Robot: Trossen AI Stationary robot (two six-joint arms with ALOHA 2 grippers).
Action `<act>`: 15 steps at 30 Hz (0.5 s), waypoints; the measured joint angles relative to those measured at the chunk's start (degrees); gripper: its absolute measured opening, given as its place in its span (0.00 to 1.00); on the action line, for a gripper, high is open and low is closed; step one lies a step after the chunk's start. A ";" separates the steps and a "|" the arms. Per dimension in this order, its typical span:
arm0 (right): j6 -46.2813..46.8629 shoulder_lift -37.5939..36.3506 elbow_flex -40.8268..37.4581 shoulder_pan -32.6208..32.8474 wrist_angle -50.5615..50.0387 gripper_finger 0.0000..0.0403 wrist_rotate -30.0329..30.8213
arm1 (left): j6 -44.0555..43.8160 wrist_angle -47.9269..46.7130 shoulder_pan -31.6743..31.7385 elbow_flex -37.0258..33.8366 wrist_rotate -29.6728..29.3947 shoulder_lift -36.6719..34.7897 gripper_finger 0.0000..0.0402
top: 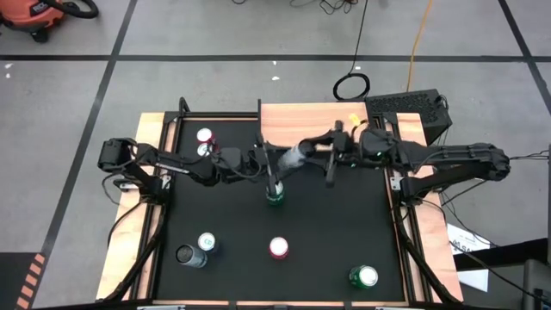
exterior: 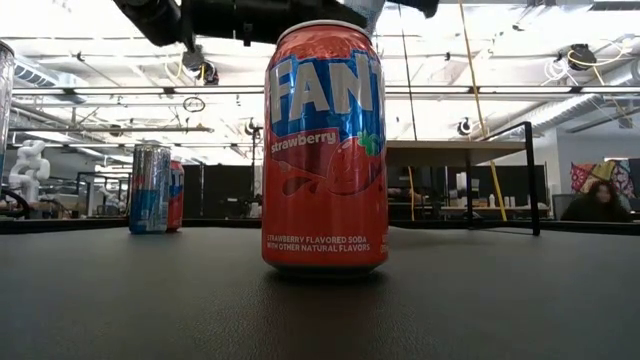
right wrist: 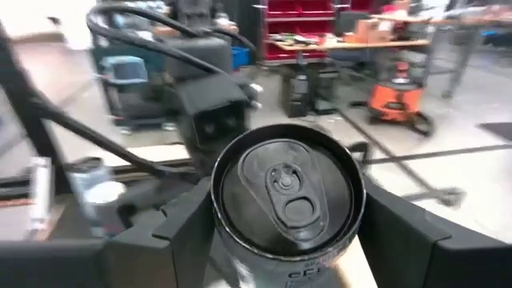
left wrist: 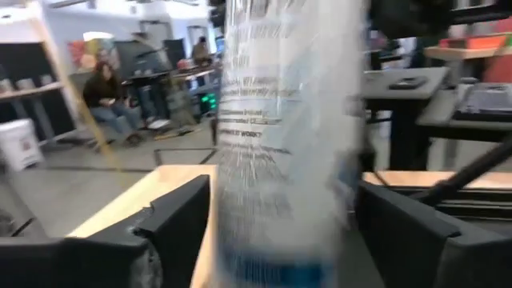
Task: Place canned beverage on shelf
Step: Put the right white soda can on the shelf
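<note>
The silver can (top: 293, 158) hangs in the air between the 2 arms, tipped on its side over the near left part of the shelf (top: 301, 120), a flat rectangular plank of light wood grain at the far middle of the black table (top: 344, 224). The can does not touch the plank.

The right gripper (top: 320, 155) reaches in from the right and grasps the can. In the right wrist view its 2 dark, blocky fingers (right wrist: 188, 224) press against the smooth round wall just below the rim, and the metal lid with its pull tab faces the camera.

The left gripper (top: 274, 164) comes from the left and stands around the same can's printed cylinder wall (left wrist: 284, 144). Whether it is clenched or released cannot be told.

A green can (top: 274, 196) stands upright on the matte tabletop just near of the left gripper. Nearer still stands a glossy red strawberry soda can (exterior: 325, 150). A blue-and-white can (top: 207, 243) and a dark can (top: 185, 255) stand together at the near left, and another green one (top: 363, 276) at the near right. 2 more cans (top: 204, 143) stand side by side at the far left.
</note>
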 joint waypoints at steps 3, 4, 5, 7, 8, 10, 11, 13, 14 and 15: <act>-0.28 -2.02 0.01 -3.32 -3.71 0.60 0.22 | -1.22 -2.66 0.64 0.02 -1.00 -0.89 0.85; -0.30 -2.43 0.01 -4.64 -5.18 0.60 0.25 | -1.20 -3.81 0.79 0.02 -0.96 -1.09 0.88; -0.25 -2.99 -0.04 -6.02 -6.88 0.60 -0.15 | -1.23 -4.49 0.94 0.00 -0.95 -1.21 0.90; -0.54 -4.19 -0.09 -8.69 -9.04 0.60 -1.03 | -1.22 -5.52 1.12 0.00 -0.91 -1.39 0.94; -0.97 -4.70 0.35 -10.09 -10.38 0.60 -1.21 | -1.22 -6.31 1.25 0.00 -0.91 -1.40 0.95; -1.79 -5.42 2.81 -13.40 -15.65 0.60 -1.41 | -1.22 -8.22 1.30 0.00 -0.91 -1.31 0.96; -2.26 -5.60 4.11 -15.09 -18.27 0.60 -1.45 | -1.24 -8.74 1.30 0.00 -0.91 -1.29 0.96; -3.47 -5.58 6.35 -18.55 -21.45 0.60 -2.55 | -1.22 -8.91 1.28 0.00 -0.80 -1.29 0.96; -4.05 -5.46 7.27 -20.19 -22.15 0.60 -3.42 | -1.22 -8.93 1.24 0.00 -0.67 -1.29 0.97; -4.83 -5.31 8.14 -22.03 -22.76 0.60 -4.38 | -1.22 -8.96 1.23 0.00 -0.59 -1.29 0.97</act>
